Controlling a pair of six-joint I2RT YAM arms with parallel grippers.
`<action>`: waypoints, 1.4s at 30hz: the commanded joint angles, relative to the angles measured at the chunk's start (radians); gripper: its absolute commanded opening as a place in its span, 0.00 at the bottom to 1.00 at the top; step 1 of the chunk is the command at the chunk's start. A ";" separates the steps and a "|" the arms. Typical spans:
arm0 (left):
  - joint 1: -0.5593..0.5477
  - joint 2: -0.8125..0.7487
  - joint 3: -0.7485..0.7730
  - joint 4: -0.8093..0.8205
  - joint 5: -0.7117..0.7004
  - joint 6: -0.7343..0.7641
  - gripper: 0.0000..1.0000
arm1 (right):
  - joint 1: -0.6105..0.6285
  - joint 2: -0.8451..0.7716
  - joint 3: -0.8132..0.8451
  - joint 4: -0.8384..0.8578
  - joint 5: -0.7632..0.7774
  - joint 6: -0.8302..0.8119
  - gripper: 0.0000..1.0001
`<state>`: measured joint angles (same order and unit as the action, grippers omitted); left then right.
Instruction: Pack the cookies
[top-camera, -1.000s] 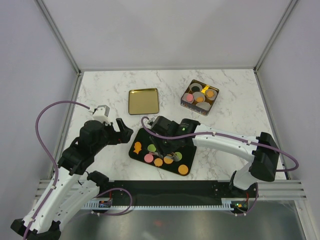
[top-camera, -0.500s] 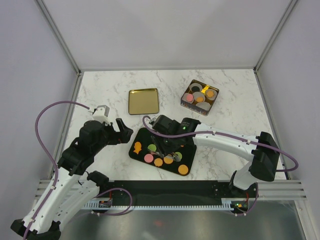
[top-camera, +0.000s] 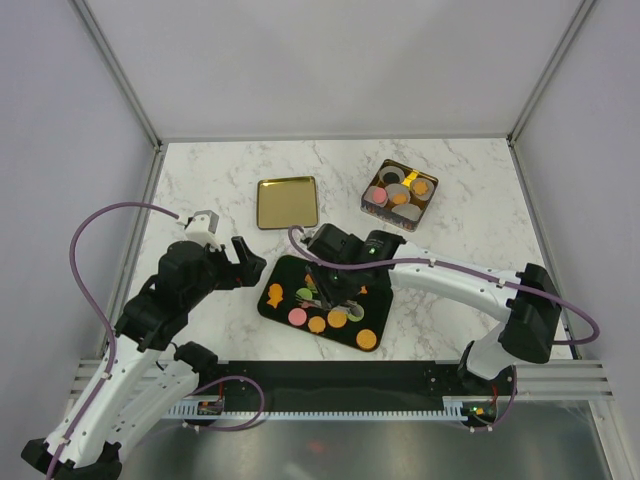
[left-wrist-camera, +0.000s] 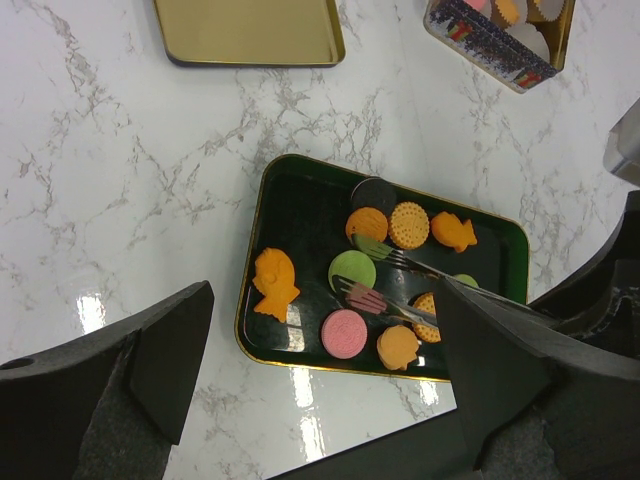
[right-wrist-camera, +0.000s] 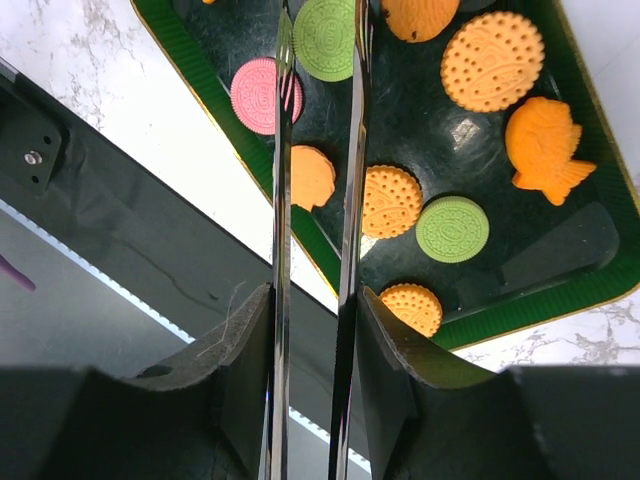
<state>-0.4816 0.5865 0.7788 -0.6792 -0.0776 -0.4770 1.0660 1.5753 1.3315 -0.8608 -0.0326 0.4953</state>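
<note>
Right gripper (right-wrist-camera: 316, 300): closed on the two arms of the metal tongs (right-wrist-camera: 280, 200); the soft dark pads squeeze them from both sides, so the tool works as longer, thinner fingers.
Tongs: thin, shiny steel with fork-like tips that point down into the tray. I think this is for picking up a flat piece by its edge.
Green cookie (right-wrist-camera: 325, 38): round, flat, with a stamped pattern. It lies between the two tips; whether they touch it I cannot tell.
Other cookies: a pink round one (left-wrist-camera: 343, 333), an orange fish (left-wrist-camera: 274, 283), a dark round one (left-wrist-camera: 374, 192) and several dotted orange rounds, all lying flat and some of them touching each other.
Tray (left-wrist-camera: 247, 280): dark and glossy with a green and gold rim, near the arms in the middle.
Left gripper (top-camera: 248, 260): jaws wide apart and empty, just left of the tray. It seems to be waiting.
Tin (top-camera: 388, 220): square metal box at far right, with white paper cups inside and a few cookies already in them.
Gold lid (top-camera: 288, 202): shallow and mirror-like, far of the tray.
Table (top-camera: 220, 180): white marble pattern, smooth.
</note>
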 joint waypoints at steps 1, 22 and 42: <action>0.001 -0.008 -0.003 0.013 -0.022 0.011 1.00 | -0.032 -0.061 0.061 -0.011 0.008 -0.012 0.42; 0.001 -0.007 -0.003 0.013 -0.025 0.011 1.00 | -0.312 -0.130 0.127 -0.035 0.003 -0.096 0.42; 0.000 0.007 0.000 0.010 -0.025 0.008 1.00 | -0.819 0.002 0.172 0.031 0.074 -0.153 0.43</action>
<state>-0.4816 0.5873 0.7788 -0.6792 -0.0956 -0.4770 0.2680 1.5856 1.4872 -0.8738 0.0277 0.3511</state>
